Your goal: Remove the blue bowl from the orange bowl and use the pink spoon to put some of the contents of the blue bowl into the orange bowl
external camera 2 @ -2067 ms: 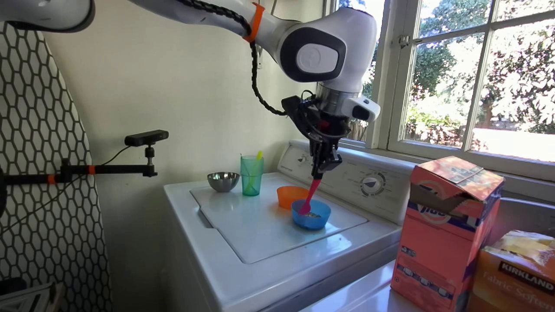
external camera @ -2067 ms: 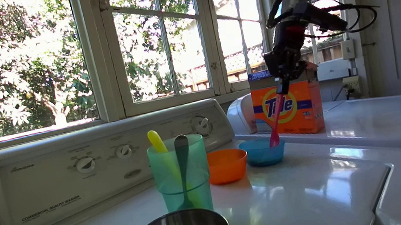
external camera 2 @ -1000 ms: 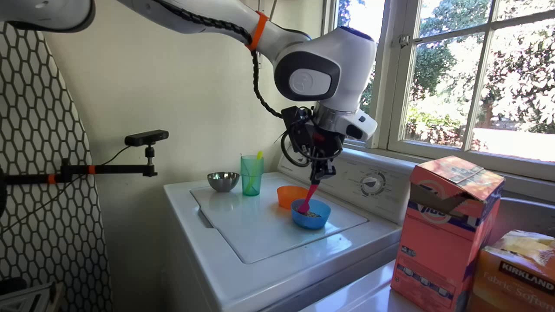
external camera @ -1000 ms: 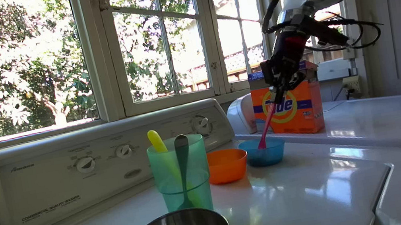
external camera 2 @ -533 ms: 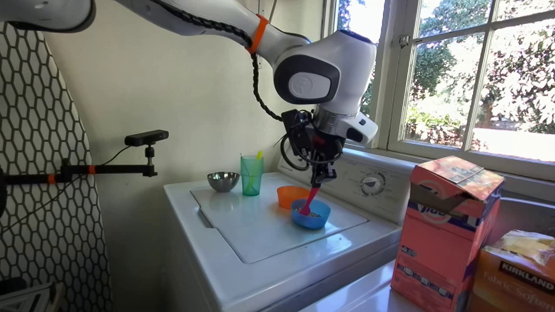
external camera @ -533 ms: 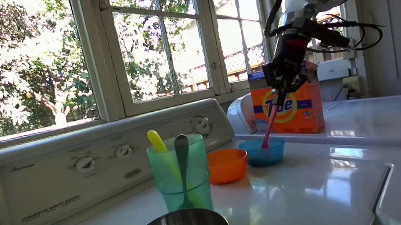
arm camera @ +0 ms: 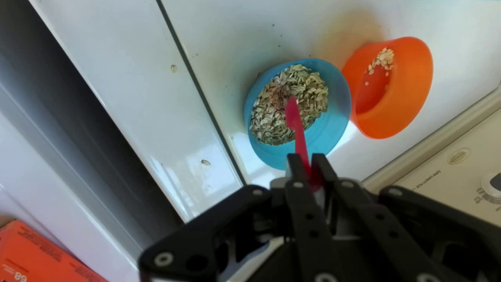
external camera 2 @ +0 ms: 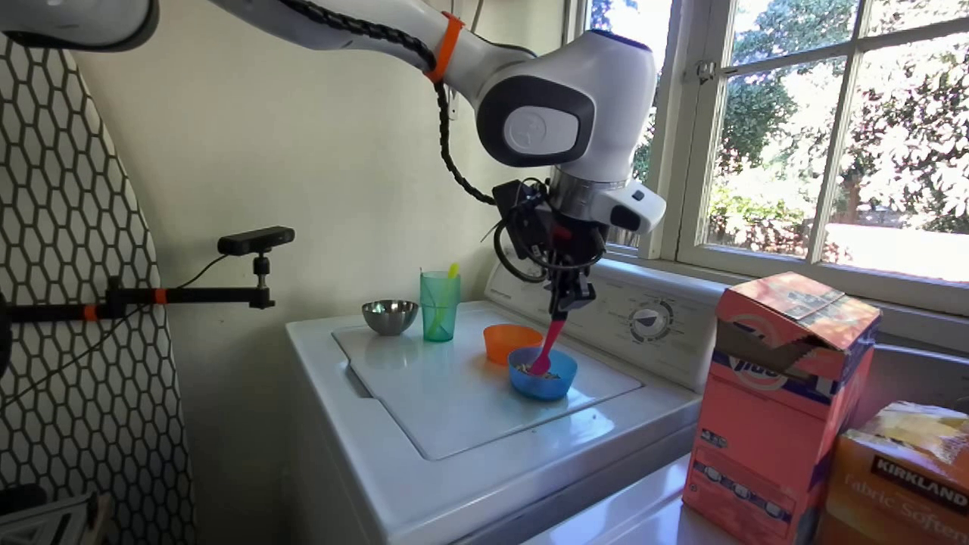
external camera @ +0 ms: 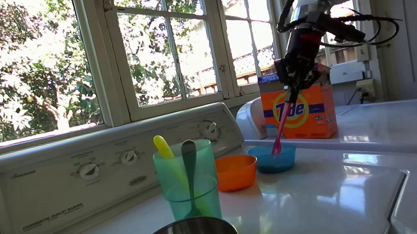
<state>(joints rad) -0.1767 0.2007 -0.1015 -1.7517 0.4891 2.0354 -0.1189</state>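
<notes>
In an exterior view you read COMMERCIAL QUALITY WASHER at eight o'clock on the long white panel [external camera: 113, 186], and Tide, partly covered, at three on the rectangular orange cardboard box [external camera: 304, 112]. In an exterior view, KIRKLAND and cut-off Fabric Soften stand at four on the orange-brown cardboard carton [external camera 2: 893, 496]. On the panel your wrist view shows SUPER CAPACITY PLUS.

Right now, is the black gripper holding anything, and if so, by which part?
The black gripper holds the slender pinkish-red plastic spoon by the upper end of its long thin handle.
</notes>
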